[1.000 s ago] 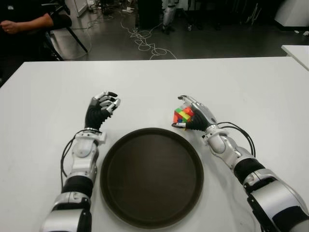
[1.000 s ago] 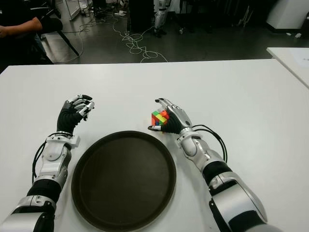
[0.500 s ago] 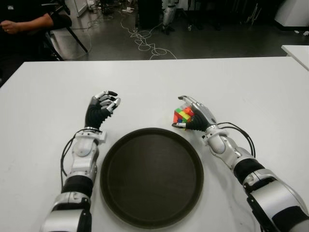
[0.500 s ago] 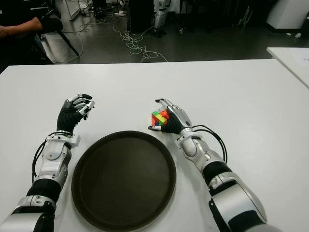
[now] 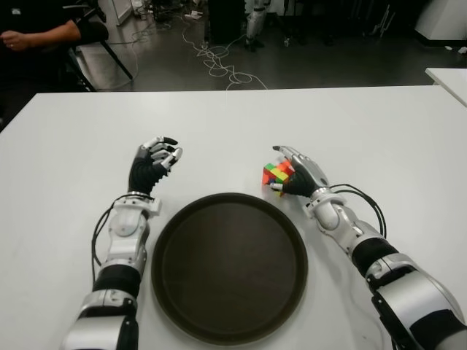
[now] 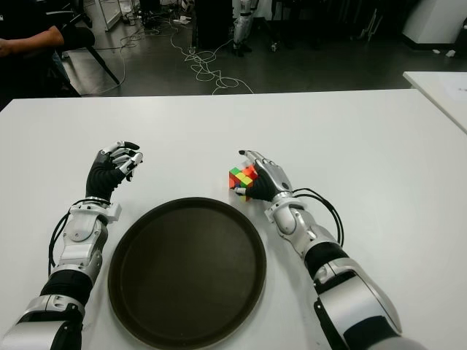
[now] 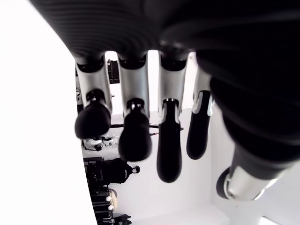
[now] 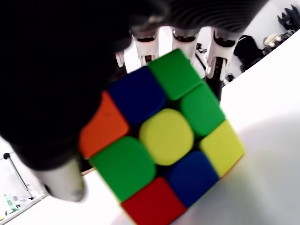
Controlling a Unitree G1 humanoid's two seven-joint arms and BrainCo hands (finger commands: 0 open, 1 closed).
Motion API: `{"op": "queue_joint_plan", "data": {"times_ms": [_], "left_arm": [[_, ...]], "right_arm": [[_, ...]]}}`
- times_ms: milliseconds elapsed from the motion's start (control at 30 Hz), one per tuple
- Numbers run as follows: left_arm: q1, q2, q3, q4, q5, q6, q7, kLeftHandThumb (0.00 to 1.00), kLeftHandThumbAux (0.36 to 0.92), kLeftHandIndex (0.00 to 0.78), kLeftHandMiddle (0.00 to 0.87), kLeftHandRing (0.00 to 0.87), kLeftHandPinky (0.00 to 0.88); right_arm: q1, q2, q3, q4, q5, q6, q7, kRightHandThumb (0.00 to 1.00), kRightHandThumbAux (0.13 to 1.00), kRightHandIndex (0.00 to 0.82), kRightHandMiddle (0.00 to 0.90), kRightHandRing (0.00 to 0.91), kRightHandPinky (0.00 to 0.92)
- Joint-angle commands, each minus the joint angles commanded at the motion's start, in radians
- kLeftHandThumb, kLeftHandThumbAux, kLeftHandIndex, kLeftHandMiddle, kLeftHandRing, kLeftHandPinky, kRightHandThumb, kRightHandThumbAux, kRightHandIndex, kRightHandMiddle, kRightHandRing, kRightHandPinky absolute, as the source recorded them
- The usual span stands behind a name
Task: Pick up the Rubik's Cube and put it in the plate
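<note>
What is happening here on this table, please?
A humanoid robot is working at a white table. Its right hand is still open around a Rubik's Cube, just beyond the far right rim of a dark round plate. The cube's lower corner looks to be at the table surface; it is not gripped or lifted, and it is not in the plate yet. The left hand shows to the left of the plate, fingers relaxed, holding nothing.
</note>
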Motion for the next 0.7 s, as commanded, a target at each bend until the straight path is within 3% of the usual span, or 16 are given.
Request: {"op": "queue_joint_plan", "data": {"times_ms": [700], "left_arm": [[0.001, 0.000, -0.003, -0.005, 0.007, 0.008, 0.013, 0.842, 0.663, 0.409, 0.574, 0.732, 0.765]], "right_arm": [[-0.002, -0.005, 0.007, 0.003, -0.005, 0.008, -0.009, 0.206, 0.729, 0.130, 0.173, 0.238, 0.303]]}}
